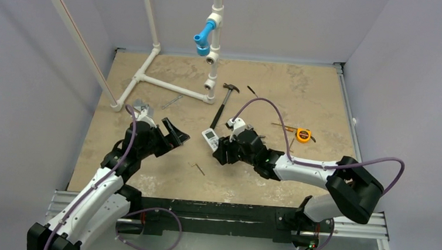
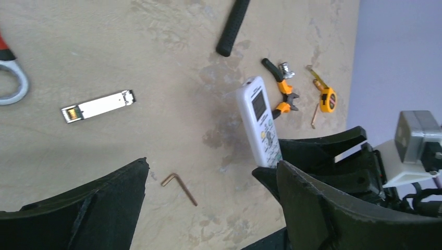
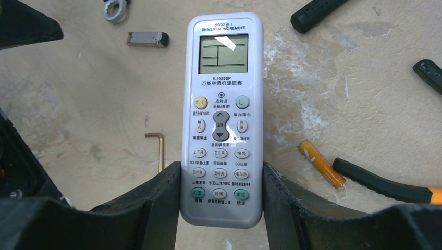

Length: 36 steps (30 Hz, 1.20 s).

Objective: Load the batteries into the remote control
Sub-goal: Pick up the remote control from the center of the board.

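Note:
The remote control (image 3: 221, 104) is a slim white handset with its screen and buttons facing the right wrist camera. My right gripper (image 3: 221, 167) is shut on its lower end, one finger on each long side. The pair shows mid-table in the top view, with the remote (image 1: 210, 138) sticking out of the right gripper (image 1: 220, 150). One orange battery (image 3: 321, 163) lies on the table to the right of the remote, beside the pliers. My left gripper (image 1: 174, 134) is open and empty, just left of the remote (image 2: 258, 122). In its own view the left gripper (image 2: 211, 166) hovers over the table.
A hammer (image 1: 223, 104) lies behind the remote. An orange tape measure (image 1: 304, 134) and orange-handled pliers (image 2: 281, 91) lie to the right. A small hex key (image 1: 198, 169) lies near the front. A silvery metal piece (image 2: 99, 105) lies left. A white pipe frame (image 1: 168, 85) stands at the back left.

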### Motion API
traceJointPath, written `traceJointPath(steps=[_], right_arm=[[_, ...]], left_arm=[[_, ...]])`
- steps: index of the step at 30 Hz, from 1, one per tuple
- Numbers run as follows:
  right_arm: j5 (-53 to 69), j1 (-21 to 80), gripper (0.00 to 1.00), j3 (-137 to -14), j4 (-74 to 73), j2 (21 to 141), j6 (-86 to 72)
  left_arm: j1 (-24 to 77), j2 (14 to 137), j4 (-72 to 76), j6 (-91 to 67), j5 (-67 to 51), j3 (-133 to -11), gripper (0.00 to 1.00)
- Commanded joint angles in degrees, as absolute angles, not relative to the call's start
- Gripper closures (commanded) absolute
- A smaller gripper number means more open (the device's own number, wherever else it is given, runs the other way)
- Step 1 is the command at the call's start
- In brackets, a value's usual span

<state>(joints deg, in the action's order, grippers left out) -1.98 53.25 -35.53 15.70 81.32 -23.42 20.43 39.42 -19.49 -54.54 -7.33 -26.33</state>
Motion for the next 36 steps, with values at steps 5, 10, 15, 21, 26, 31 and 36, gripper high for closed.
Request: traceJointPath(steps=[5, 10, 15, 21, 26, 31, 36], right_arm=[[1.62, 53.44, 0.75, -34.64, 20.95, 79.09, -31.03], [4.96, 53.49, 0.75, -35.16, 20.96, 79.16, -32.0], [5.44, 53.53, 0.75, -34.66, 20.93, 78.04, -32.42], [6.05, 53.59, 0.75, -34.19, 20.6, 77.31, -32.72], [7.33, 53.62, 0.75, -33.39, 22.44, 76.36, -34.1], [8.48, 53.62, 0.75, -33.18, 23.82, 75.28, -35.36], [9.0, 53.61, 0.75, -32.8, 24.7, 74.18, -36.24]], left_arm=[[23.6, 39.15, -6.89, -61.72, -10.12, -23.51, 0.11], [26.04, 39.35, -4.91, -62.88, -8.8, -23.52, 0.11], [27.45, 40.37, -3.38, -63.59, -8.13, -23.56, 0.11], [28.33, 41.28, -2.23, -64.15, -7.74, -23.47, 0.11], [28.87, 42.16, -1.22, -64.5, -7.81, -23.35, 0.11], [29.22, 42.9, 0.6, -64.76, -7.89, -23.33, 0.11], [29.7, 44.72, 2.51, -65.02, -8.51, -23.28, 0.12]])
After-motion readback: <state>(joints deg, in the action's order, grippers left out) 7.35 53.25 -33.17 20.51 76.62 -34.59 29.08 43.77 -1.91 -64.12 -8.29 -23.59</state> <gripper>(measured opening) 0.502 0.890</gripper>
